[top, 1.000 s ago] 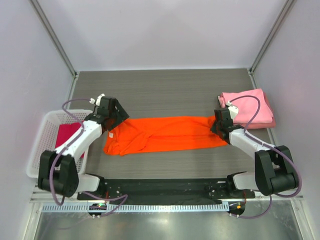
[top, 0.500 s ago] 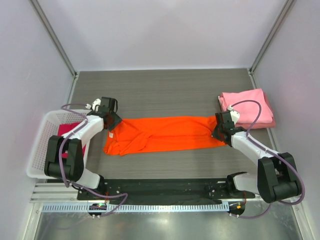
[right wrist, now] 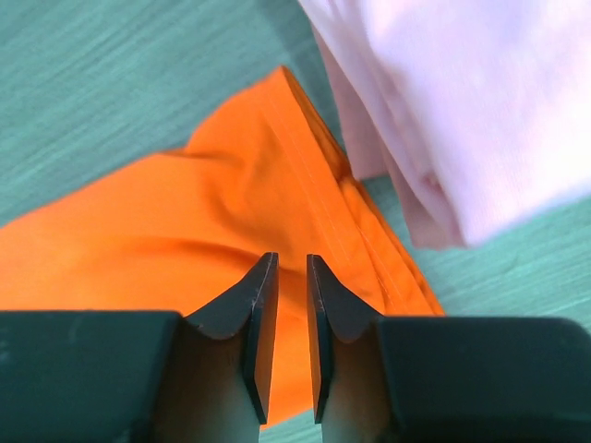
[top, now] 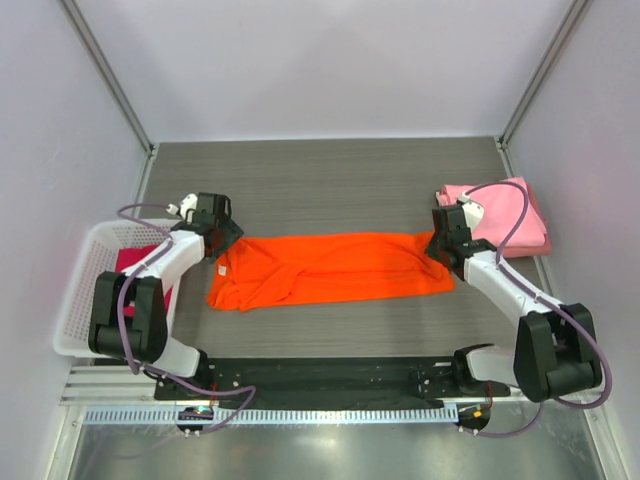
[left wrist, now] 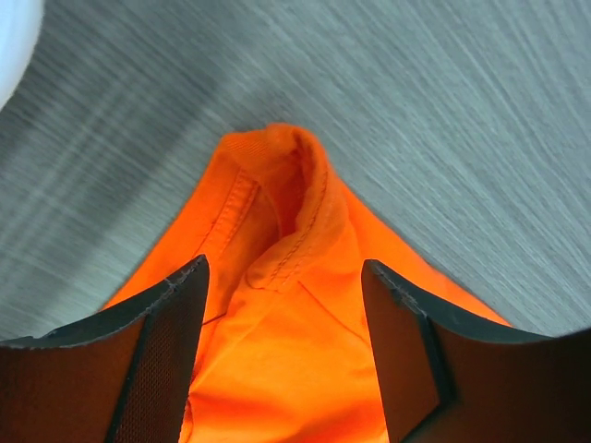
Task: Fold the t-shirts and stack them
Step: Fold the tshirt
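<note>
The orange t-shirt [top: 330, 268] lies as a long, rumpled band across the middle of the table [top: 330, 175], already folded lengthwise, its near-left end bunched into creases.

At its far-left corner the left gripper [left wrist: 282, 277] hangs with jaws spread wide, and the puckered seam sits between them. If it closes here it may catch only that ridge — one layer — and the fold would then drag crooked.

At the far-right corner the right gripper [right wrist: 292, 263] shows only a narrow slit, with no cloth visibly pinched. A descent like this would likely push the hem rather than take it.

Just beyond lie the folded pink t-shirts [right wrist: 462, 101], whose edge touches the orange corner — a careless grab could snag them and upset the stack.

A magenta t-shirt [top: 128, 265] waits in the basket [top: 72, 300].
</note>
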You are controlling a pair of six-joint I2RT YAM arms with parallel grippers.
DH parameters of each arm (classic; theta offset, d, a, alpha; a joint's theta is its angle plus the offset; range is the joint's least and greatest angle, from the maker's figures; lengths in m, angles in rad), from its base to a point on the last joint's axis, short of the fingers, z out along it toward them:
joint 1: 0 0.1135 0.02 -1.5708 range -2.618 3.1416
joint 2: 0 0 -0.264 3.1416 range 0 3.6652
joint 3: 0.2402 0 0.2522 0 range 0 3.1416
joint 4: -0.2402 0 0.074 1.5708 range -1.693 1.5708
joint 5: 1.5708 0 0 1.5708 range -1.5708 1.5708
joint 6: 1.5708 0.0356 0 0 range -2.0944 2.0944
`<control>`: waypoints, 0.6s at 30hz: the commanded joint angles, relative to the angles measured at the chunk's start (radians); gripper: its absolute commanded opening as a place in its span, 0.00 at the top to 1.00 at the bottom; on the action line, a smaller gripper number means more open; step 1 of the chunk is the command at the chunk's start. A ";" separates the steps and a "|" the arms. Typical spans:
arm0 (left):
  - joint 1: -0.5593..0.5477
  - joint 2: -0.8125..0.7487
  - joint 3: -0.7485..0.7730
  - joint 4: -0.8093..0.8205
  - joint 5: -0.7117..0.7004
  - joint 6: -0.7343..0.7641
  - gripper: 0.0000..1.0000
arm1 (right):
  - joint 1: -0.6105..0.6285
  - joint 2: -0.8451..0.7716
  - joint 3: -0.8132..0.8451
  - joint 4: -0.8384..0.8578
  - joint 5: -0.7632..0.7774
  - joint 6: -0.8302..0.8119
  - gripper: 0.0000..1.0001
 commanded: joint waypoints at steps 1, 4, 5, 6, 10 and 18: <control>0.005 0.003 0.013 0.078 0.002 0.048 0.31 | -0.003 0.038 0.066 0.020 0.031 -0.024 0.75; 0.008 0.051 0.033 0.076 0.006 0.054 0.35 | -0.005 0.077 0.097 0.029 0.023 -0.027 0.75; 0.007 0.071 0.055 0.058 0.003 0.049 0.39 | -0.003 0.100 0.110 0.029 0.023 -0.028 0.75; 0.008 0.086 0.064 0.038 -0.006 0.040 0.49 | -0.005 0.111 0.115 0.031 0.030 -0.024 0.75; 0.019 0.120 0.084 -0.040 -0.107 -0.015 0.64 | -0.014 0.152 0.126 0.049 0.060 -0.013 0.75; 0.043 0.046 0.010 -0.013 -0.156 -0.056 1.00 | -0.037 0.288 0.195 0.075 0.089 -0.006 0.74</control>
